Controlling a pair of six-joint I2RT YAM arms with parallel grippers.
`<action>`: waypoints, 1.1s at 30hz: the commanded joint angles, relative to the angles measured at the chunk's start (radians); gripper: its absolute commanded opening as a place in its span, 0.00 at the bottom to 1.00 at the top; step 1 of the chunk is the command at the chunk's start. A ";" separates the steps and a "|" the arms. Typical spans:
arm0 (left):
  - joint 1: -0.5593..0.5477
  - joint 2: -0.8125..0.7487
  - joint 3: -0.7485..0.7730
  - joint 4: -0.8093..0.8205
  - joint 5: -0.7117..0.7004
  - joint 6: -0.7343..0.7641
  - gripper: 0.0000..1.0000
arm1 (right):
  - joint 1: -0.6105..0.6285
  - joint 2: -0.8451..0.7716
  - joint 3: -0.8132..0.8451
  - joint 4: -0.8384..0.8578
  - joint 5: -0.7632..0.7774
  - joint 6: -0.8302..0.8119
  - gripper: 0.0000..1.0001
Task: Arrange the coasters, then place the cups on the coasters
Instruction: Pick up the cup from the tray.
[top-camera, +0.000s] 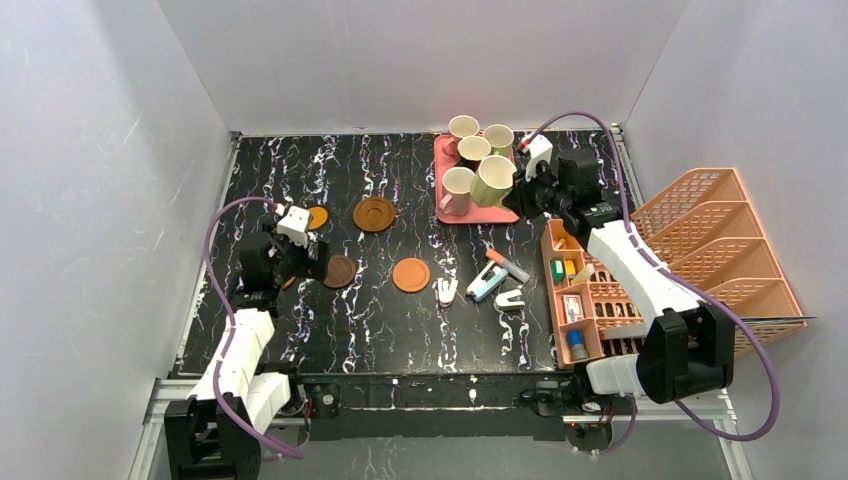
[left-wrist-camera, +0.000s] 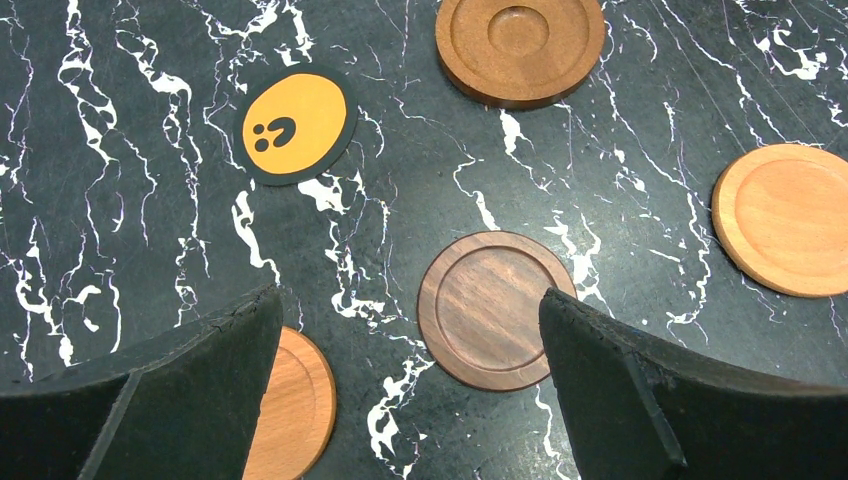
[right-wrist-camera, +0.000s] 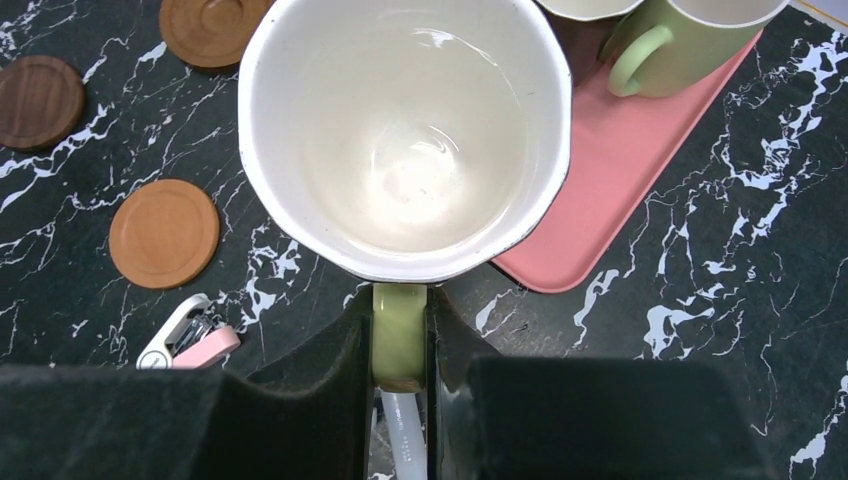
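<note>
The right gripper (right-wrist-camera: 400, 340) has its jaws pinching the yellow-green cup (right-wrist-camera: 405, 130) by its handle, over the pink tray (right-wrist-camera: 620, 160) edge. The left gripper (left-wrist-camera: 410, 300) hangs with jaws spread over a dark coaster (left-wrist-camera: 490, 310) on the surface (left-wrist-camera: 130, 200). Nearby, a yellow coaster (left-wrist-camera: 296, 125) bears a black paw-like mark.

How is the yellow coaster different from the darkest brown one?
The yellow coaster has a black edge and little black marks; the dark brown coaster is plain wood. The yellow one looks flat; the dark brown one has a raised rim. Both are round and lie on the table.
</note>
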 joint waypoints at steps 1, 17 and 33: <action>0.006 0.003 -0.007 0.013 0.002 0.010 0.98 | -0.003 -0.065 0.012 0.140 -0.061 0.002 0.01; 0.006 0.010 -0.007 0.023 -0.004 0.008 0.98 | -0.004 -0.096 0.003 0.120 -0.251 -0.016 0.01; 0.006 0.014 -0.005 0.019 -0.001 0.008 0.98 | 0.018 -0.094 0.012 0.047 -0.475 -0.070 0.01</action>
